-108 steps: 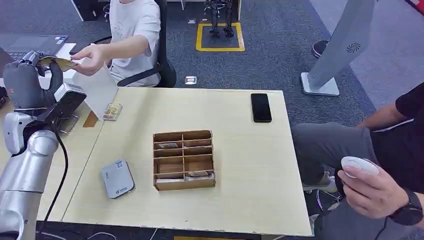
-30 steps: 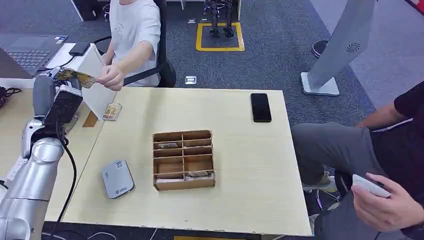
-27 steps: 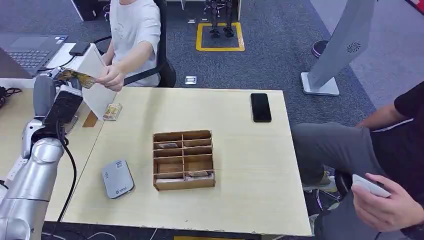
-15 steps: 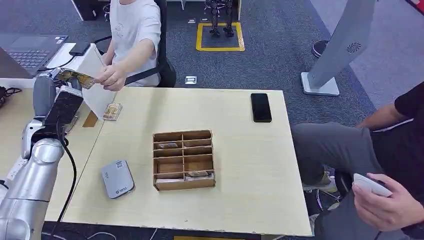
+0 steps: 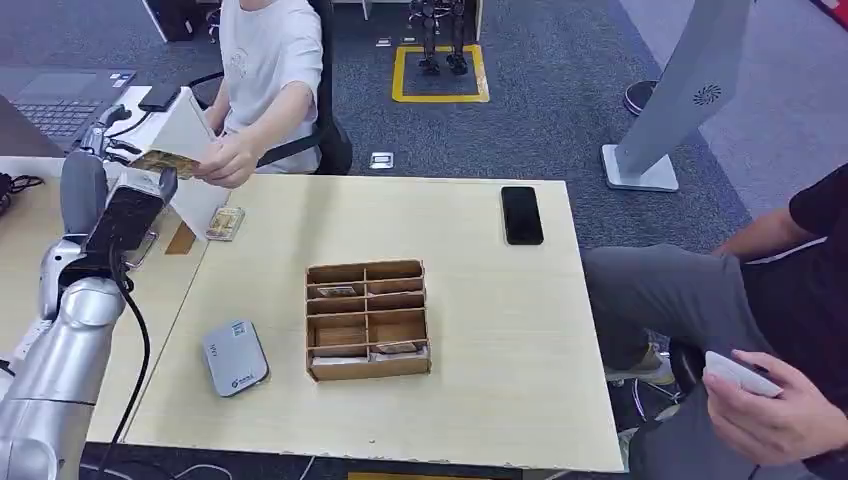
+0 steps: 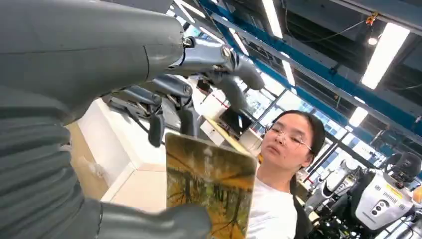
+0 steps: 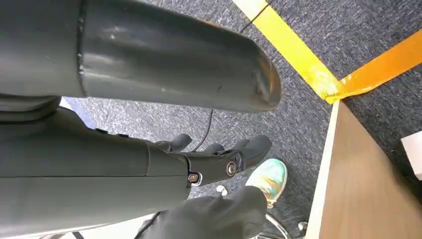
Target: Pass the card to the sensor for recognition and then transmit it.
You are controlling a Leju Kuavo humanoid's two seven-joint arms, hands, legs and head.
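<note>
The card point(image 5: 165, 162), printed with a yellow autumn scene, is pinched at its far end by the hand of a seated person point(image 5: 232, 160) beyond the table's far left corner. My left hand point(image 5: 88, 172) is raised just beside it with its fingers point(image 5: 112, 115) lifted off the card. In the left wrist view the card point(image 6: 211, 181) lies between my thumb point(image 6: 154, 224) and my spread fingers point(image 6: 219, 59), which stand apart from it. The grey sensor pad point(image 5: 235, 357) lies flat near the table's front left. My right hand point(image 7: 214, 164) hangs over the floor, holding nothing.
A cardboard divider box point(image 5: 367, 320) with a few cards in its slots stands mid-table. A black phone point(image 5: 522, 215) and a second card point(image 5: 225, 222) lie toward the far edge. A second person point(image 5: 770, 400) sits at the right holding a white device. A laptop point(image 5: 60, 92) is far left.
My left hand's fingers have lifted off the card, and the person's hand now holds it, drawn slightly toward them and lower.
</note>
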